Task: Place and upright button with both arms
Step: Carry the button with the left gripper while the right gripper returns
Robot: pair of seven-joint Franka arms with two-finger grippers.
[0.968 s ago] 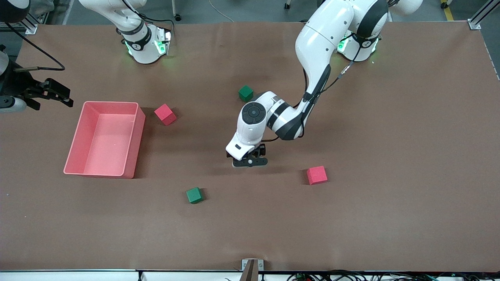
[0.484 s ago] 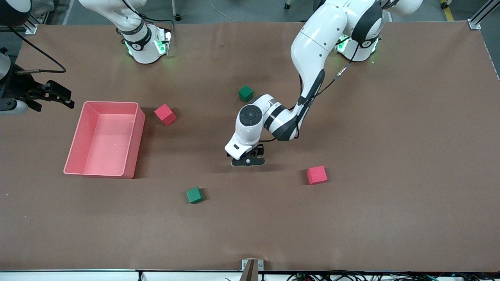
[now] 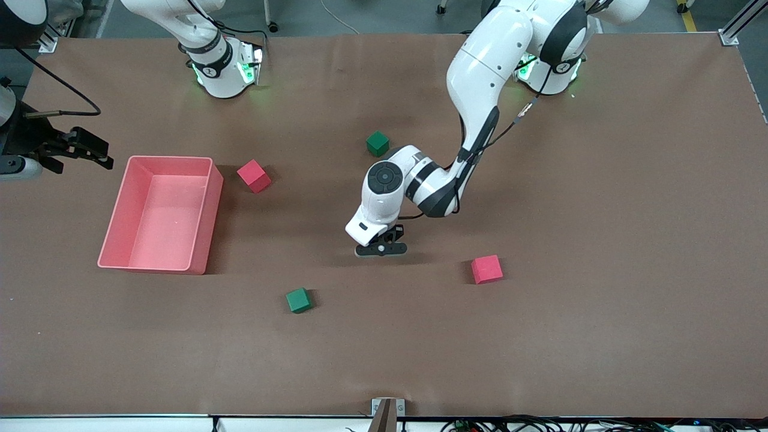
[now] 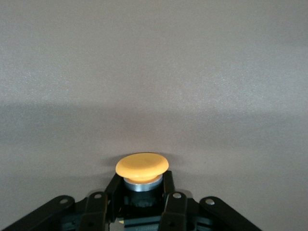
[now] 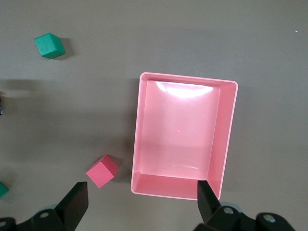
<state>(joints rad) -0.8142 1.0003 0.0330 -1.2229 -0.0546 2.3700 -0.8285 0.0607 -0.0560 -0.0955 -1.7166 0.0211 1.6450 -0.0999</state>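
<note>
My left claw (image 3: 380, 248) sits low at the middle of the surface (image 3: 600, 300), its fingers (image 4: 114, 185) pinched on the button (image 4: 142, 166), orange cap facing out from the fingertips. My right claw (image 5: 139, 197) waits spread wide and empty above the pink bin (image 5: 226, 134), a red cube (image 5: 102, 171) at the bin's two o'clock.

Even, fairly bright overhead light covers the brown worktop (image 3: 600, 240) in the front view, with no hard glare. Soft, short shadows fall beside the cubes and the pink bin (image 3: 157, 214); a broader, blurred shadow band lies under the left arm. In the right wrist view a white reflection shines on the bin's floor near one wall. In the left wrist view the orange button (image 4: 142, 165) is sharp, and a wide dim band of shadow crosses the worktop.
</note>
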